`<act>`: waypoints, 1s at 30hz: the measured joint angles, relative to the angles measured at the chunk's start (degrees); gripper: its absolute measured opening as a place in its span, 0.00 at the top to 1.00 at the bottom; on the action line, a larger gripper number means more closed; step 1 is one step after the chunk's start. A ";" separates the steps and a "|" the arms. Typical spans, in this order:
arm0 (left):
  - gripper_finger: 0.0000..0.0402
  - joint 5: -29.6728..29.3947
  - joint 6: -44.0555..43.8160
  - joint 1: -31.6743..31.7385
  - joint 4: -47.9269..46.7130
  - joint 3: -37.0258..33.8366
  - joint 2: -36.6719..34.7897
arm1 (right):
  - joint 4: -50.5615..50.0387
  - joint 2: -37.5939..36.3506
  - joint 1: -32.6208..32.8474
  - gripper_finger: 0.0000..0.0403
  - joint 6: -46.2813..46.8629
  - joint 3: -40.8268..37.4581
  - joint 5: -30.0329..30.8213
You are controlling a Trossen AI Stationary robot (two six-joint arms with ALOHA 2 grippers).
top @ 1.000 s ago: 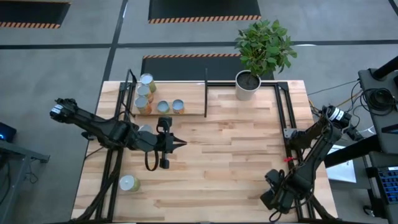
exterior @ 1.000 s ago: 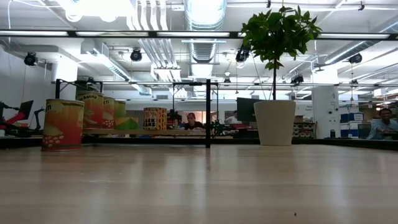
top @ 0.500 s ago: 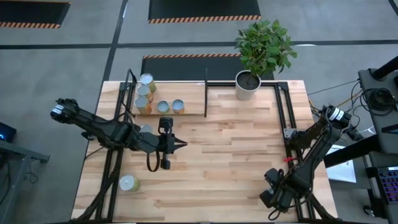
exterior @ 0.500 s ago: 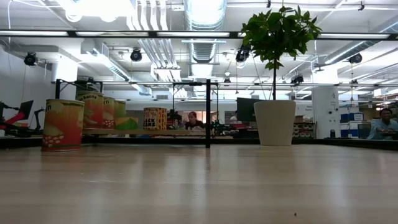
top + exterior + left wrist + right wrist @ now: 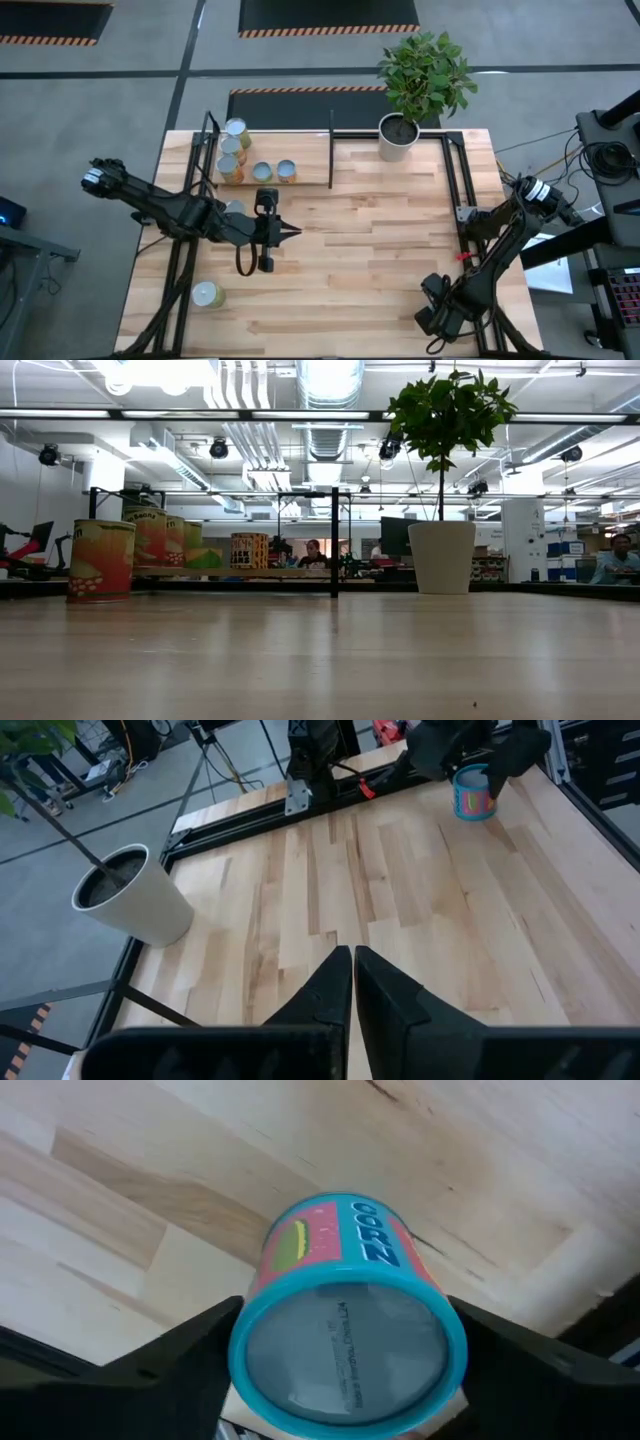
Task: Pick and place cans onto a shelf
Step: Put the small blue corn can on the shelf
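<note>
The right tool (image 5: 345,1380) sits at the near right corner of the tabletop (image 5: 380,250), its two fingers clamped on either side of a pink and blue can (image 5: 345,1330) just above the wood. The left tool (image 5: 353,982) hovers over the left middle of the tabletop, its fingers pressed narrow together and holding nothing. Behind the left tool, five cans (image 5: 260,172) stand on the shelf (image 5: 305,150). Another can (image 5: 207,294) stands on the tabletop nearer the front edge than the left tool, well apart from it. A white plant pot (image 5: 398,137) stands far beyond it.
</note>
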 joint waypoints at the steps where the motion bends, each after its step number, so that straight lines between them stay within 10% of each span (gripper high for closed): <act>1: 1.00 0.00 0.03 0.01 0.00 0.00 -0.01 | 0.12 0.12 0.00 0.24 -0.04 0.01 0.00; 14: 1.00 -0.13 5.64 0.01 1.53 -0.13 -4.19 | -1.67 -0.87 -6.88 0.28 -9.67 5.98 9.53; 30: 1.00 -2.97 8.57 0.02 16.95 -14.12 -22.64 | -2.09 4.88 -38.82 0.28 -70.24 31.98 13.75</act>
